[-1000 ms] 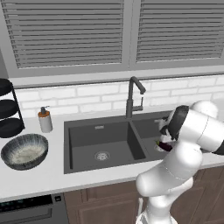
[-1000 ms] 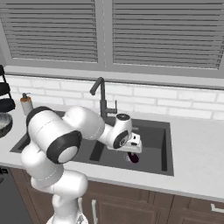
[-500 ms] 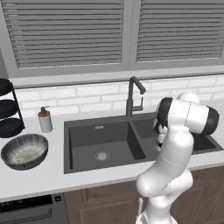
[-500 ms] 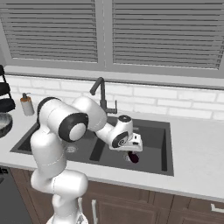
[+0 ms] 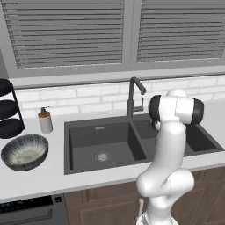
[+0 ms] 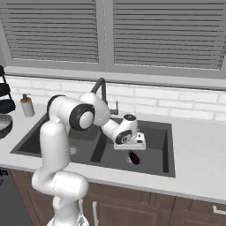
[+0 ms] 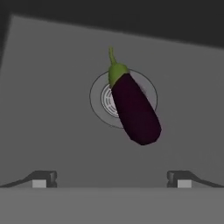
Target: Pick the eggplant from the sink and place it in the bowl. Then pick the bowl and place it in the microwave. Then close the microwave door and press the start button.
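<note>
Purple eggplant [image 7: 134,107] | lies across drain, stem toward far wall | gripper [image 7: 111,179] wide open, empty

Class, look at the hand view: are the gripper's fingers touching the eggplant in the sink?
Apart. In the hand view the eggplant lies over the drain, and bare sink floor separates it from both open fingertips of the gripper.

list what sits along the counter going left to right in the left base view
black round rack shelves → bowl → soap dispenser → left basin drain → faucet → robot arm, standing in front of the right basin of the sink
</note>
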